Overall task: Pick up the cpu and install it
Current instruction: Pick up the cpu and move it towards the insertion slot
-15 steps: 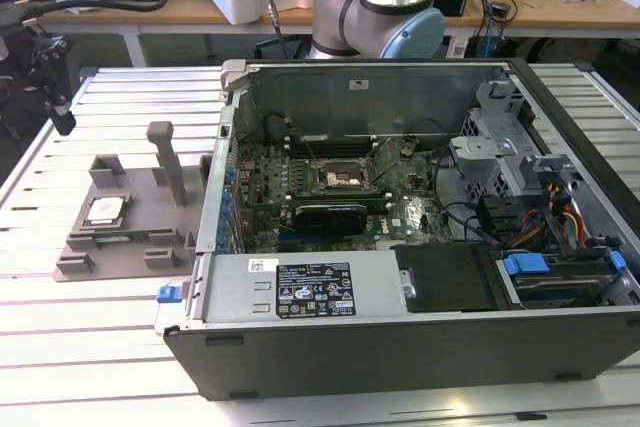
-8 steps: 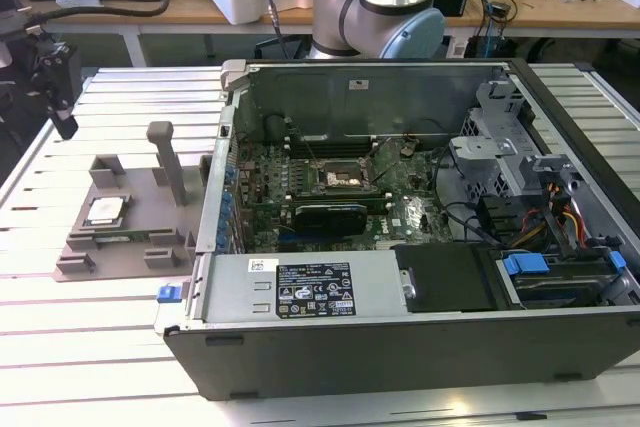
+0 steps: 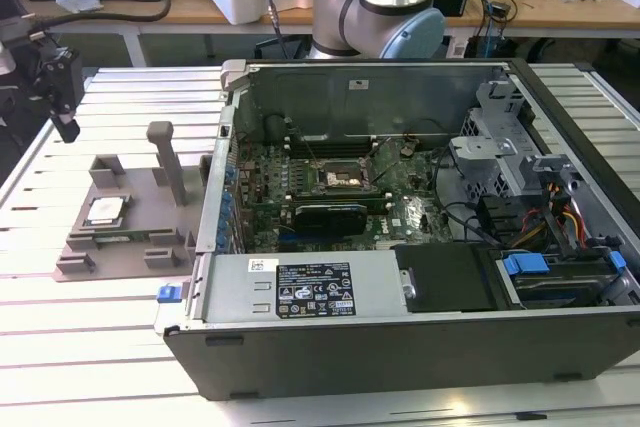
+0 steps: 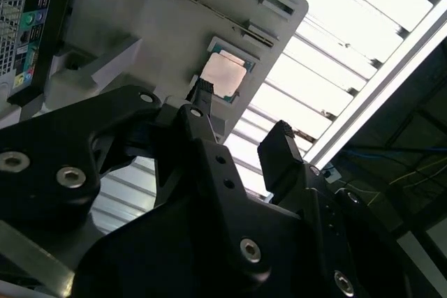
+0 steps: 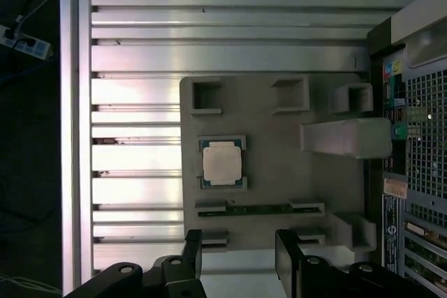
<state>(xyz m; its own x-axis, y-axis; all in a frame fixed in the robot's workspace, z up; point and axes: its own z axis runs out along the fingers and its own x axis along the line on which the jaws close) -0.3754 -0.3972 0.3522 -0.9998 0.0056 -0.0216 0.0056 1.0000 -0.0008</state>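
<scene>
The cpu (image 3: 104, 211) is a small square chip with a shiny silver top. It lies flat in a recess of the grey fixture plate (image 3: 140, 197) at the exterior view's left, beside the open computer case. In both wrist views the cpu (image 5: 222, 162) (image 4: 223, 75) rests untouched on the plate (image 5: 279, 165). My gripper (image 3: 67, 130) hangs above the table, off the plate's far left corner and well above the chip. The gripper (image 5: 239, 243) (image 4: 241, 113) stands open with nothing between its fingers. The motherboard socket (image 3: 343, 180) sits inside the case.
The open computer case (image 3: 400, 347) fills the middle and right of the slatted metal table (image 3: 90, 347). A tall post (image 3: 166, 159) and raised blocks stand on the fixture plate. The case's rear panel (image 5: 419, 172) borders the plate. The table edge (image 5: 75, 137) runs close beyond it.
</scene>
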